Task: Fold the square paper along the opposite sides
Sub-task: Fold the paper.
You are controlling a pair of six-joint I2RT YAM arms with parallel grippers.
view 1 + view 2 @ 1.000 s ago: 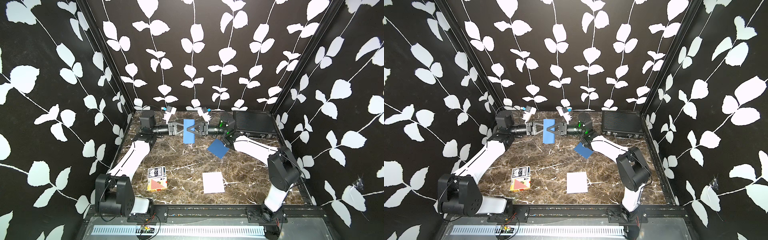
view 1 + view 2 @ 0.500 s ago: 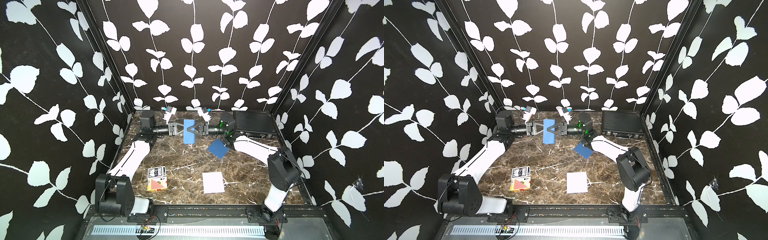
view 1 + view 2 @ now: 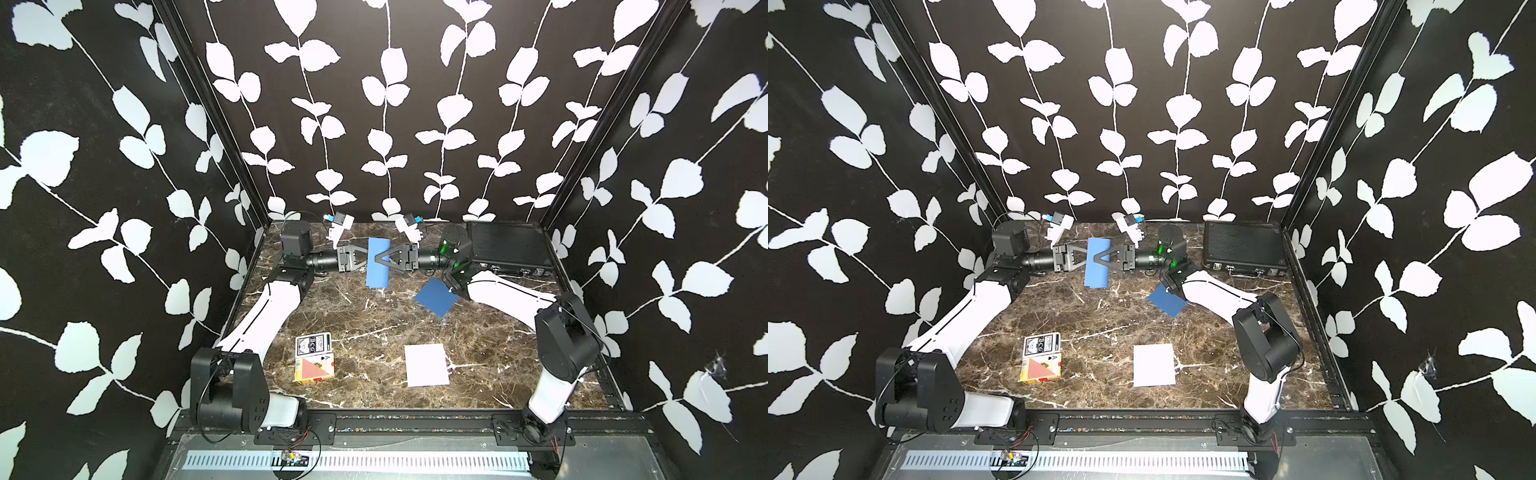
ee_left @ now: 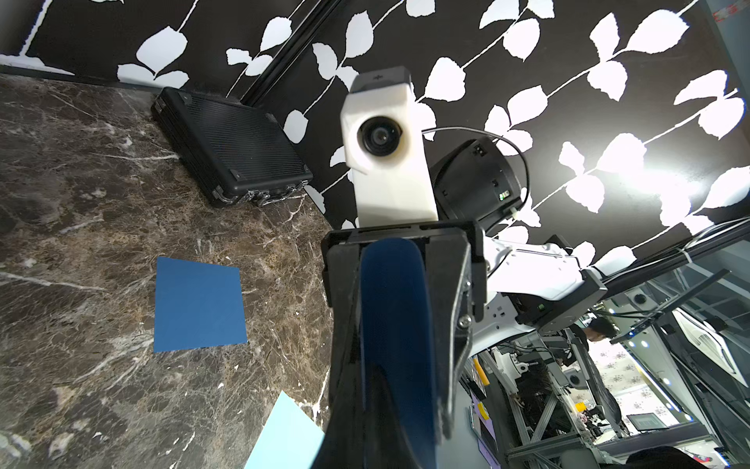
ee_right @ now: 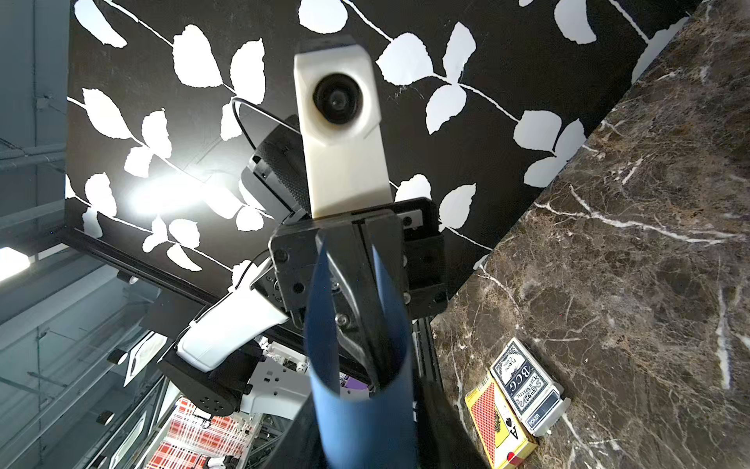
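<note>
Top views first: the blue paper is up off the marble table, upper middle of the frame, between the two grippers, which come at it nose to nose from either side. The left gripper sits at its left edge and the right gripper reaches over it from the right. The left wrist view shows the right one's fingers spread a fair bit, with the paper curled into a loop between them and touching both, so it's cupping the thing. The right wrist view shows the left one's fingers pressed flat together, with the loop's two layers running past on either side. Can't tell if any paper is actually caught in there. Rest of the table: a darker blue square lying flat just right of and below the held sheet, a white sheet lower centre, two card boxes touching each other lower left, and a black case in the upper right corner.
</note>
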